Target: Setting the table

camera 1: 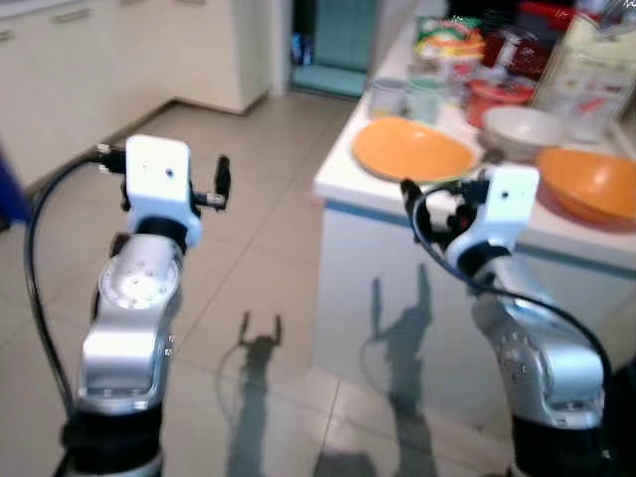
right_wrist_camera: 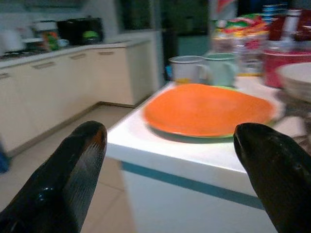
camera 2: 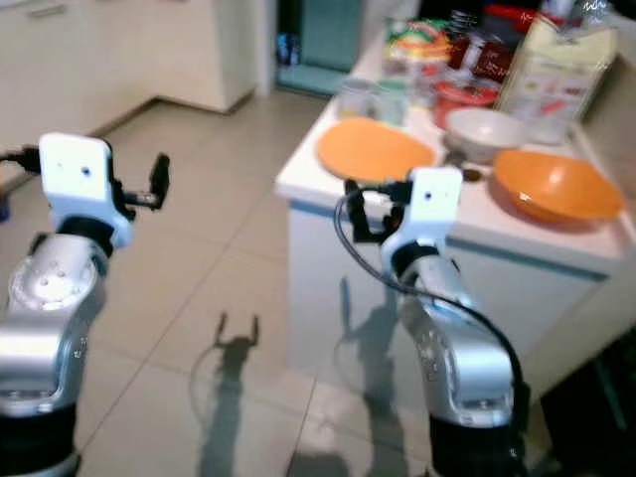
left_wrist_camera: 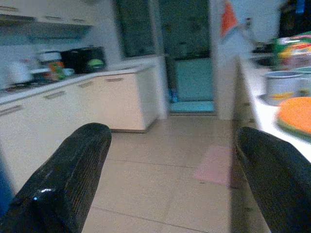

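A flat orange plate (camera 1: 412, 149) lies near the corner of the white table (camera 1: 338, 187). An orange bowl (camera 1: 591, 184) and a white bowl (camera 1: 522, 129) sit to its right, and two mugs (right_wrist_camera: 187, 69) stand behind it. My right gripper (right_wrist_camera: 170, 131) is open and empty. It is held level just short of the table's corner and points at the plate (right_wrist_camera: 206, 109). My left gripper (left_wrist_camera: 172, 136) is also open and empty. It is raised over the tiled floor to the left of the table, with the plate's edge (left_wrist_camera: 296, 114) off to its side.
A red container (camera 1: 497, 94), food packets (camera 1: 447, 40) and a bag (camera 1: 596, 75) crowd the back of the table. Cream cabinets (camera 1: 60, 79) line the left wall, with appliances (left_wrist_camera: 82, 58) on their counter. A doorway (camera 1: 333, 40) opens ahead. A pink mat (left_wrist_camera: 214, 165) lies on the floor (camera 1: 268, 248).
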